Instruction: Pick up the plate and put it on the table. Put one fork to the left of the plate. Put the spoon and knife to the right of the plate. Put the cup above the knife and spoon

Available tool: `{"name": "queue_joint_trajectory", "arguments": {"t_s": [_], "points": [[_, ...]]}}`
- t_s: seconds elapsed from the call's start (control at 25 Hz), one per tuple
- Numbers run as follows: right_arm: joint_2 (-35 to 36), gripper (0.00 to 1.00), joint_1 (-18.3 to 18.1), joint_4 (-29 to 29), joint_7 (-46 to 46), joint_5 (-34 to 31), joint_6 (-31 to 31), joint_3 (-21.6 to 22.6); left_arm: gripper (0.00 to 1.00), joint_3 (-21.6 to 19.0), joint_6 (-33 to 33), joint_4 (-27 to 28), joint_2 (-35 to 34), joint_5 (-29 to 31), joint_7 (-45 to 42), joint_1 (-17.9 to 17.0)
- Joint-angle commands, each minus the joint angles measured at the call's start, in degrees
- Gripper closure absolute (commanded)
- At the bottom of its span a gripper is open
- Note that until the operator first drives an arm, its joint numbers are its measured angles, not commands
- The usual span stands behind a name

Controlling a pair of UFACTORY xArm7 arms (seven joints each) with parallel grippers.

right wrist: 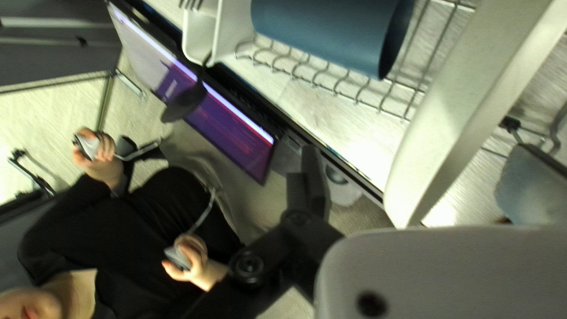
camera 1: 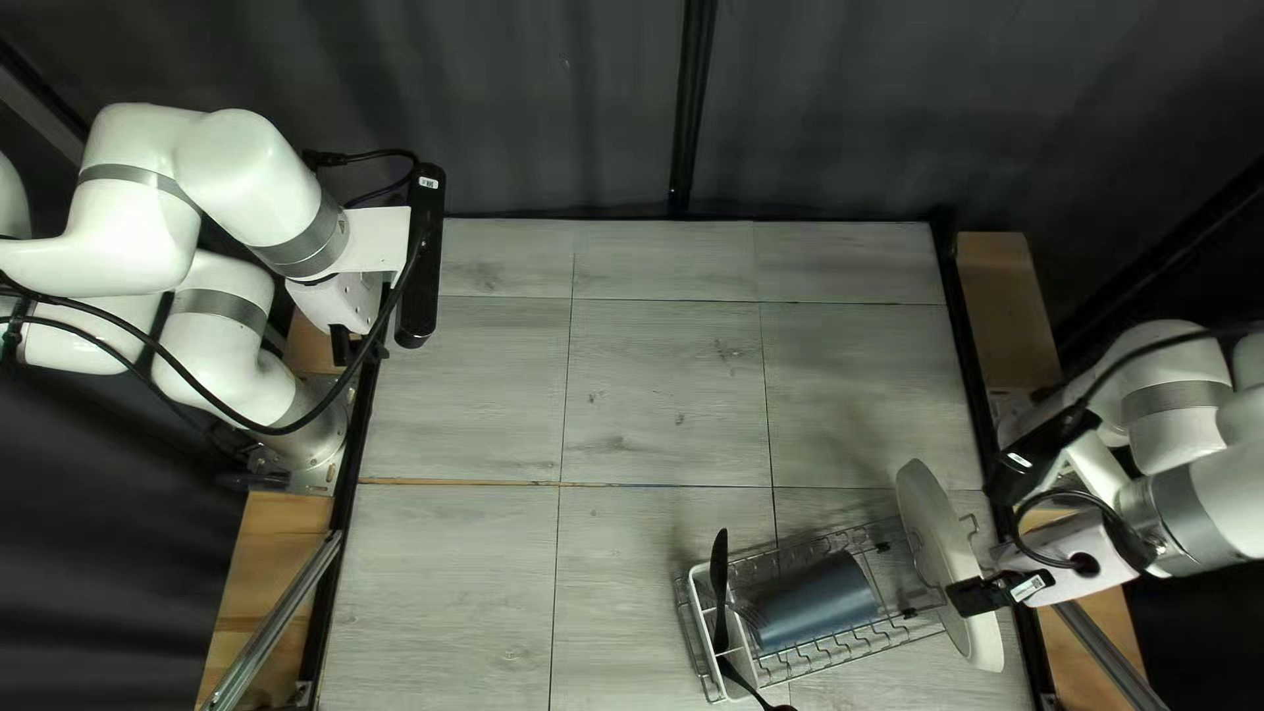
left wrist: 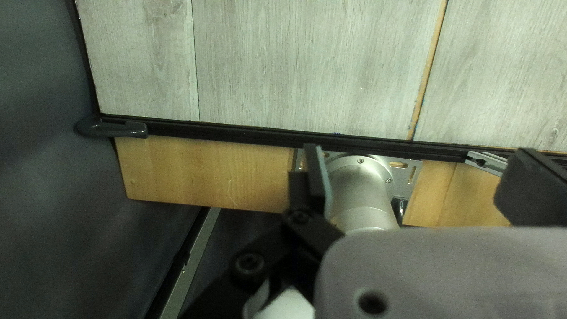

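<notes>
Seeing the plate standing on edge in the wire rack, at the right of the top left view; pointing its long axis from the table's far side toward the near side, slanting a little right. Reaching in at it with the right gripper. Spreading that gripper's fingers wide in the right wrist view, one on each side of the plate, leaving a gap on both sides and grasping nothing. Laying the blue cup on its side in the rack, aiming its mouth toward the plate. Gathering utensils in the white holder at the rack's left end: pointing one black utensil toward the far side, slanting another toward the near side and right, and showing fork tines just above the holder. Holding the left gripper empty, with fingers wide apart, over the left arm's base. Glimpsing a seated person with a controller in each hand, near a laptop.
</notes>
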Motion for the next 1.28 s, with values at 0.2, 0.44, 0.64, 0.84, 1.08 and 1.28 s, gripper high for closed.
{"name": "queue_joint_trajectory", "arguments": {"t_s": [0.2, 0.44, 0.64, 0.84, 1.08, 1.28], "points": [[-2.1, 0.0, -0.8, -0.1, 2.2, -0.2, -1.6, 2.3, 0.0, 0.0, 0.0, 0.0, 0.0, 0.0, 0.0, 0.0], [-4.2, 0.0, 0.2, -1.6, 3.9, 0.1, -1.7, 3.3, 0.0, 0.0, 0.0, 0.0, 0.0, 0.0, 0.0, 0.0], [-4.9, 0.06, 0.4, -2.0, 4.9, 0.6, -2.1, 4.0, 0.0, 0.0, 0.0, 0.0, 0.0, 0.0, 0.0, 0.0], [-5.2, 0.92, 0.4, -1.4, 5.4, 0.2, -1.6, 4.2, 0.0, 0.0, 0.0, 0.0, 0.0, 0.0, 0.0, 0.0], [-5.4, 1.0, 0.9, -1.2, 5.6, 0.2, -1.5, 4.8, 0.0, 0.0, 0.0, 0.0, 0.0, 0.0, 0.0, 0.0], [-4.5, 1.0, -0.3, 1.0, 4.4, -1.4, -0.5, 3.3, 0.0, 0.0, 0.0, 0.0, 0.0, 0.0, 0.0, 0.0]]}}
